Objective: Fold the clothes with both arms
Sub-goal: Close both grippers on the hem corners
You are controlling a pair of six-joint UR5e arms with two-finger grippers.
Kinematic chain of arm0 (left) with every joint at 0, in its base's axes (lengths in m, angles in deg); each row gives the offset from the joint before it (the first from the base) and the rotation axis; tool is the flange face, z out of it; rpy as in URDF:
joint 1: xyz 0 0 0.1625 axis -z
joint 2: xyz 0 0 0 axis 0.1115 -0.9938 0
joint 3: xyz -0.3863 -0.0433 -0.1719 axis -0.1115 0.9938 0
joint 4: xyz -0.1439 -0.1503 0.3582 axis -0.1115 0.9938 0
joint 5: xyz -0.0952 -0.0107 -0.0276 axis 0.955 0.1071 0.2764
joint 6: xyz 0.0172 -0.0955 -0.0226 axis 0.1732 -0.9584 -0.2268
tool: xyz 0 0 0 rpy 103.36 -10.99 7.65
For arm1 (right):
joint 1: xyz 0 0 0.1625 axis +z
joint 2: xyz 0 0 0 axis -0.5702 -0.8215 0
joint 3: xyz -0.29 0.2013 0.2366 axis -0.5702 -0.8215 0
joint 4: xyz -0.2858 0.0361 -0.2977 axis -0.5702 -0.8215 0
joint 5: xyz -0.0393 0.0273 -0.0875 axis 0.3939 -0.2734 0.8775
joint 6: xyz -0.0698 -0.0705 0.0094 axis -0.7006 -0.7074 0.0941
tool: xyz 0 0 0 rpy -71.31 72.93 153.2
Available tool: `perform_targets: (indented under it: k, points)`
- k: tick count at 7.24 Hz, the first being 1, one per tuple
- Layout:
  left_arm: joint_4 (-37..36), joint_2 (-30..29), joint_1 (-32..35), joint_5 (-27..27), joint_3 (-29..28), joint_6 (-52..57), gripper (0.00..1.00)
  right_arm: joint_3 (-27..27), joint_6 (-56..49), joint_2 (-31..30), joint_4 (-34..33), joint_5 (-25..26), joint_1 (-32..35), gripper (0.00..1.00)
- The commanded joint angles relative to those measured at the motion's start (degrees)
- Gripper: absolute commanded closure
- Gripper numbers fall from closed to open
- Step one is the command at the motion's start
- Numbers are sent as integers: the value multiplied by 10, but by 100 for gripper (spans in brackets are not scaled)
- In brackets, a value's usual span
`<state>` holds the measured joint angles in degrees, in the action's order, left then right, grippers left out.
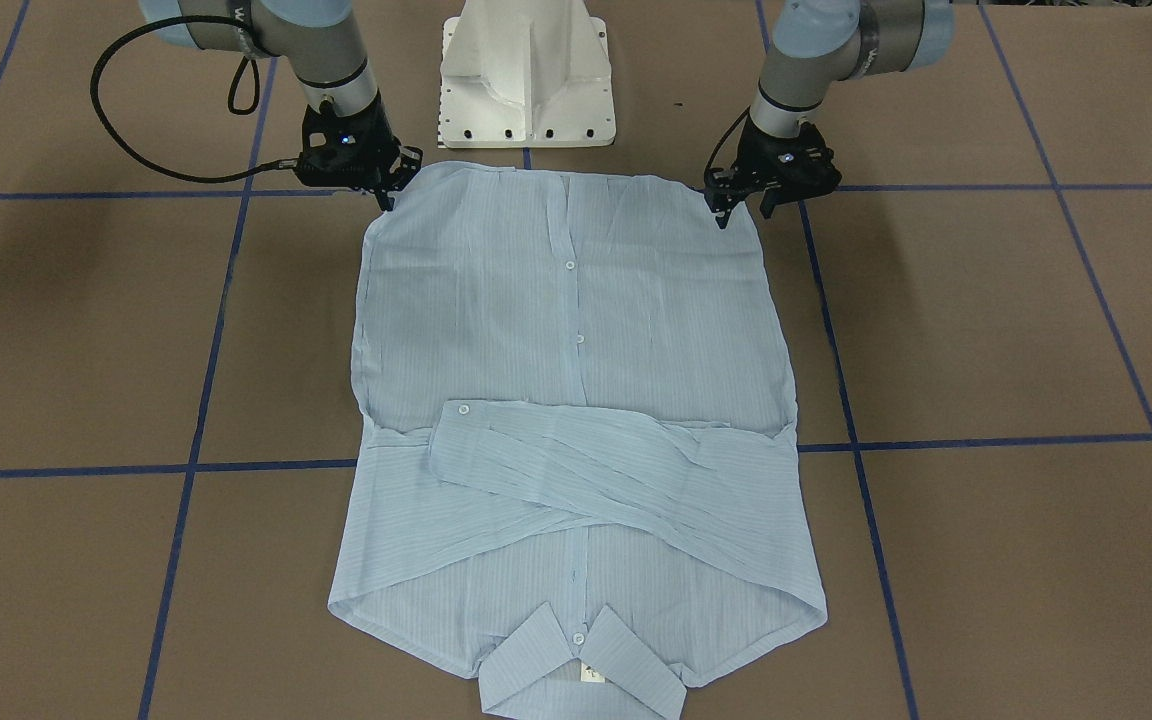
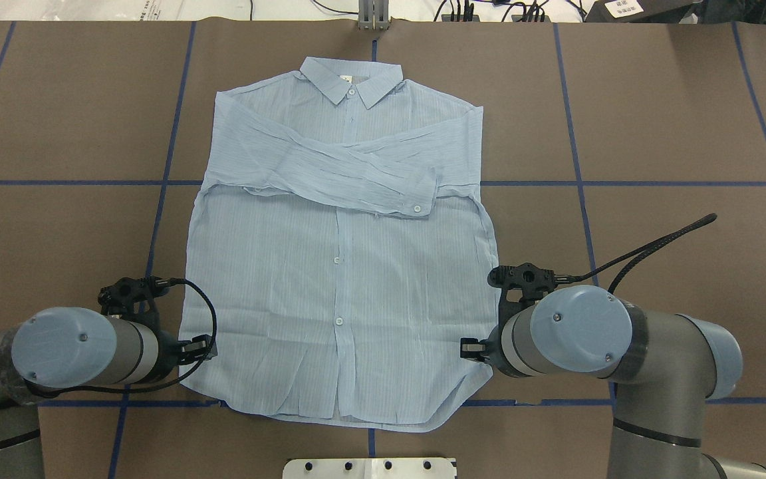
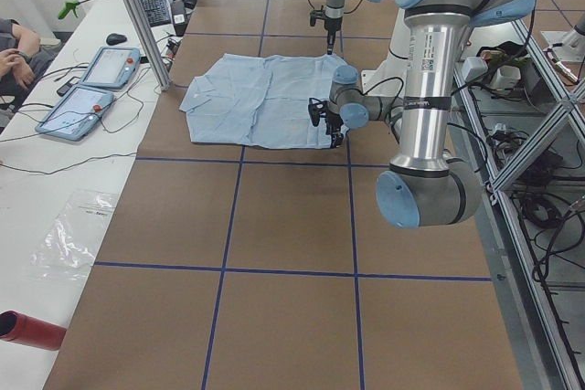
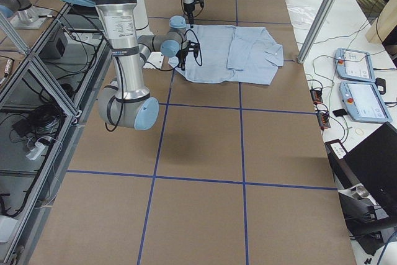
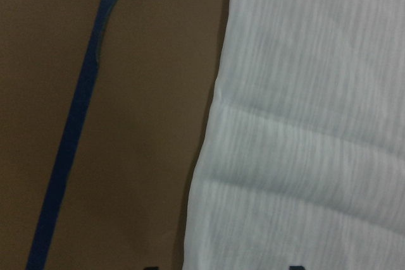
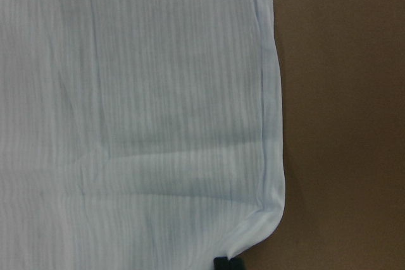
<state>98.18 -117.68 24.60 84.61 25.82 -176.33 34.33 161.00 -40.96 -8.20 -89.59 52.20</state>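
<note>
Shirt (image 2: 336,266) flat on the table (image 2: 655,133), hem-corner pinch in hand: jaws of the left arm (image 2: 57,346) spread and empty, those of the right arm (image 2: 576,332) look closed (on cloth? cannot tell); next, grip both corners and lift toward the collar (image 2: 350,76).

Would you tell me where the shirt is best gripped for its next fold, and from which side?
Probably pinch the shirt by its two hem corners, nearest the robot, each from its outer side, left gripper and right gripper one apiece. It lies flat, sleeves crossed over the chest, collar at the far end, so the hem is the free edge to lift.
</note>
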Motion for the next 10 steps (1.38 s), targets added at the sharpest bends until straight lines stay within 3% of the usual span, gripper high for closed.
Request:
perform_targets:
  k: [1, 6, 7, 9, 10]
  points:
    - [0, 2, 0, 0, 0, 0, 45, -1, 0, 0, 0, 0, 1, 100]
    - [-2, 3, -17, -1, -3, 0, 49, 0, 0, 0, 0, -1, 1, 100]
    - [-3, 3, -17, -1, -3, -1, 58, 0, 0, 0, 0, -1, 1, 100]
    - [-5, 3, -17, -1, 0, 0, 94, 1, 0, 0, 0, -1, 2, 100]
    - [-5, 3, -17, -1, 4, 0, 100, 1, 0, 0, 0, -1, 2, 100]
